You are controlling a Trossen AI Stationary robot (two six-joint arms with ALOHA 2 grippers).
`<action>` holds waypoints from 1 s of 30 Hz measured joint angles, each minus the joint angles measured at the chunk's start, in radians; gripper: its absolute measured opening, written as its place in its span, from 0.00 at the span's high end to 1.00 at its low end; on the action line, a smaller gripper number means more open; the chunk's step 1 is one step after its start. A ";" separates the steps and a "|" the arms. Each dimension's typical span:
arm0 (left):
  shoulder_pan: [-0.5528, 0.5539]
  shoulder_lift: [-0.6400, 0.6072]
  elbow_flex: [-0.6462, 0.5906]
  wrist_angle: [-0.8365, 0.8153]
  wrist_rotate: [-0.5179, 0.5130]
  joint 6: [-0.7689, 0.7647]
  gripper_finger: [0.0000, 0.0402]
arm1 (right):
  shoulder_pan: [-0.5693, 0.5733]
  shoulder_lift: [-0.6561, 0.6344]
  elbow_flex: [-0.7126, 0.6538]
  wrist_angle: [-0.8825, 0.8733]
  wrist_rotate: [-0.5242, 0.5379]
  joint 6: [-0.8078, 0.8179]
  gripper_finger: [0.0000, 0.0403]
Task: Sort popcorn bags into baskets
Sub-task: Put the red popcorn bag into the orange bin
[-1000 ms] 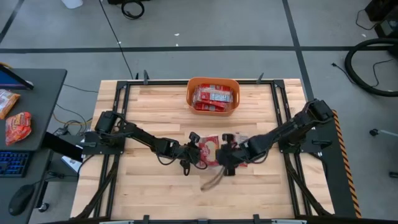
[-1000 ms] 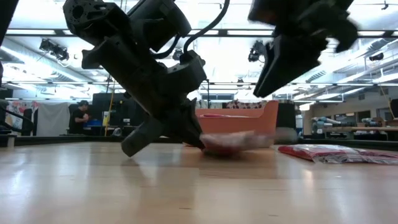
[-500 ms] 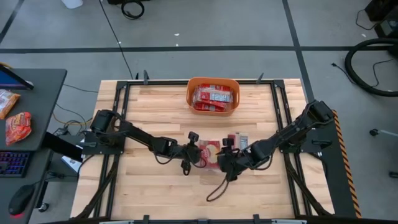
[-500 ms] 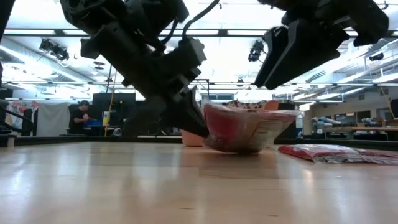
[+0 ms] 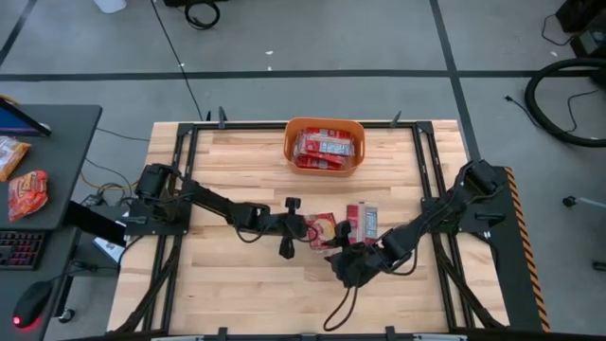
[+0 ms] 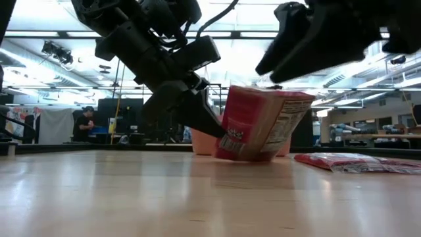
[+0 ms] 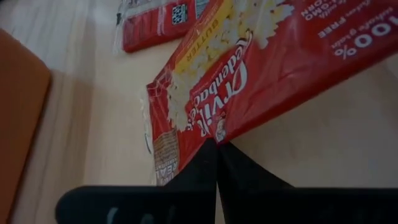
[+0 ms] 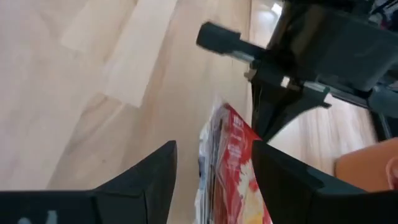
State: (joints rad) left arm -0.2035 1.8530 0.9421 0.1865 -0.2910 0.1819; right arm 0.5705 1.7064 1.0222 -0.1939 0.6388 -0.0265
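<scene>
One red and cream popcorn bag (image 6: 260, 125) stands tilted near the table's middle; the high view shows this popcorn bag (image 5: 322, 227) there too. My left gripper (image 7: 216, 152) is shut on it. My right gripper (image 8: 214, 155) is open, up by the bag's top; its fingers stand on either side of the bag, and I see no touch. In the high view my right gripper (image 5: 344, 263) is on the bag's near side. A second bag (image 5: 363, 220) lies flat just right of the first. The orange basket (image 5: 289, 142) at the far edge holds several bags. My left gripper pinches the bag's edge (image 7: 214, 134) between its two shut fingers. The fingers (image 6: 197, 118) slant down at it from the table's left. The bag stands tilted with its lower edge (image 6: 240, 157) on the table and its upper part raised.
The second bag (image 6: 355, 162) lies flat on the wood to the right in the low view. Black rails (image 5: 421, 152) run along the table's sides. A side desk (image 5: 47, 152) with packets stands left of the table. A person (image 6: 85, 122) is far back in the room.
My left gripper has risen a little with the bag's edge, tipping the bag from flat to standing on its lower edge. My right gripper has moved toward the table's near edge and now sits over the bag's near side.
</scene>
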 joint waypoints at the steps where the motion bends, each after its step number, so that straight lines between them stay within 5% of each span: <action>1: 0.000 0.000 0.000 -0.001 0.000 -0.011 0.99 | 0.001 0.010 0.000 -0.002 0.008 -0.003 0.47; 9: 0.000 0.000 0.000 0.002 0.001 -0.018 0.99 | -0.020 0.060 -0.001 -0.035 0.099 -0.036 0.51; 20: 0.000 -0.001 0.000 -0.002 0.000 -0.026 0.98 | -0.071 0.060 -0.001 -0.046 -0.002 0.001 0.84; 23: 0.000 -0.001 0.000 -0.004 -0.001 -0.028 0.94 | -0.072 0.060 -0.001 -0.047 -0.018 0.004 0.93; 30: -0.002 -0.002 0.001 -0.028 -0.053 -0.014 0.77 | -0.071 0.051 -0.001 -0.075 -0.029 -0.001 0.92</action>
State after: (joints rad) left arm -0.2054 1.8511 0.9432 0.1584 -0.3435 0.1679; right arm 0.4992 1.7571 1.0210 -0.2691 0.6094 -0.0277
